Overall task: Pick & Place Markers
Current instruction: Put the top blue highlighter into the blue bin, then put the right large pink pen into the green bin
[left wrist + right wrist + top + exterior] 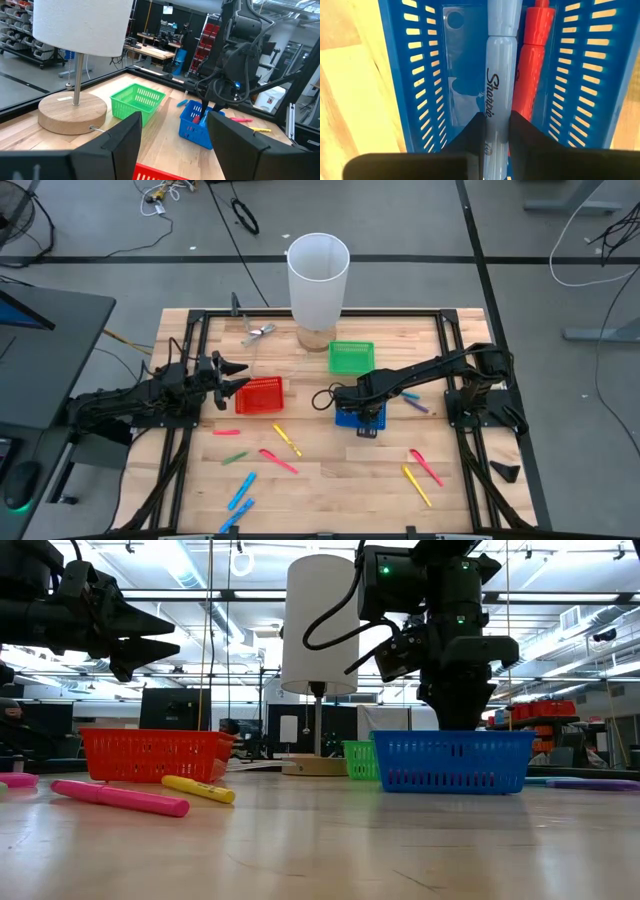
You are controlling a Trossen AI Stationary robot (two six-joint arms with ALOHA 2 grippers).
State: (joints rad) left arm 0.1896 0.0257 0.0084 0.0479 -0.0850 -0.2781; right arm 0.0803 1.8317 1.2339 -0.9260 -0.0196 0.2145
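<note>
My right gripper (496, 122) points down into the blue basket (360, 416) and is shut on a light blue marker (497, 75). A red marker (532, 65) lies beside it inside the basket. My left gripper (175, 120) waits open and level above the table's left side, next to the red basket (259, 395). Loose markers lie flat on the near half of the table: red (226, 432), green (234, 457), yellow (287, 440), pink (278, 461), light blue (241, 491), and pink (425, 466) and yellow (416, 485) at the right. My right gripper pinches the light blue marker's barrel (495, 112) between its two fingers, on the printed part away from the cap. The fingers come from above, pointing down, and lie across the marker. The marker lies along the basket's length; whether it rests on the floor cannot be told.
A green basket (351, 357) stands beyond the blue one. A tall white cylinder on a wooden base (318, 280) stands at the far middle. A purple marker (415, 406) and a blue one (408, 393) lie right of the blue basket.
</note>
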